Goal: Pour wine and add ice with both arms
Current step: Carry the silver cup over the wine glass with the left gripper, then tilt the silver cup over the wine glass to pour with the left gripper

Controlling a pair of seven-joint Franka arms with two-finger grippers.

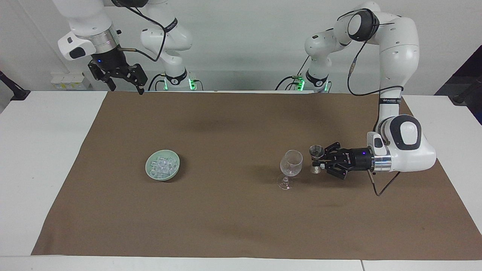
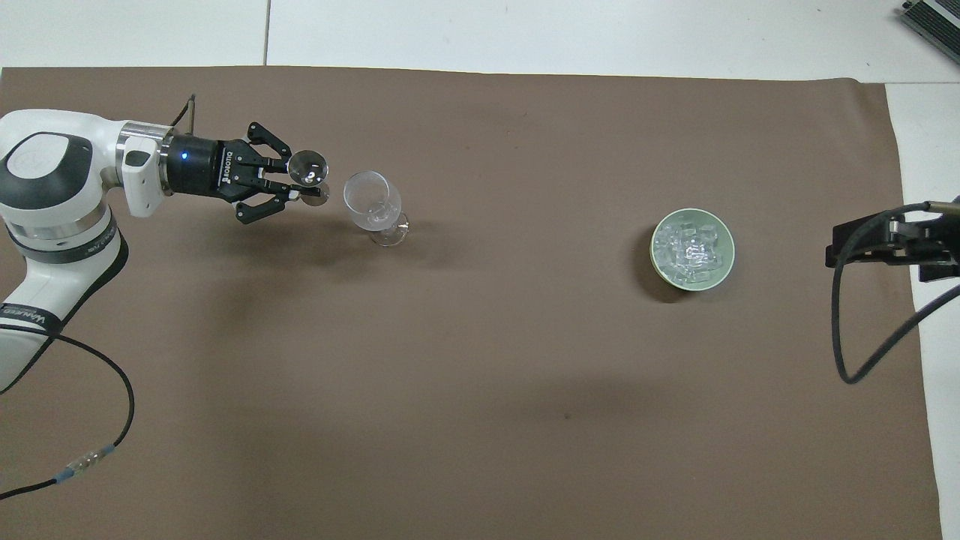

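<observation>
A clear stemmed glass (image 1: 290, 165) stands upright on the brown cloth; it also shows in the overhead view (image 2: 371, 202). My left gripper (image 1: 319, 162) is shut on a small metal measuring cup (image 1: 316, 152) and holds it upright, just beside the glass's rim, toward the left arm's end. The gripper (image 2: 298, 184) and the cup (image 2: 308, 168) also show from overhead. The ice (image 1: 163, 163) lies heaped in a pale green bowl (image 1: 147, 168) toward the right arm's end. My right gripper (image 1: 127, 88) waits, open and empty, high over the cloth's right-hand edge, as seen from overhead.
The brown cloth (image 1: 241, 218) covers most of the white table (image 1: 45, 158). From overhead, the bowl (image 2: 654, 255) with ice (image 2: 691, 247) lies between the glass and my right gripper (image 2: 892, 244). A black cable (image 2: 844, 337) hangs from the right arm.
</observation>
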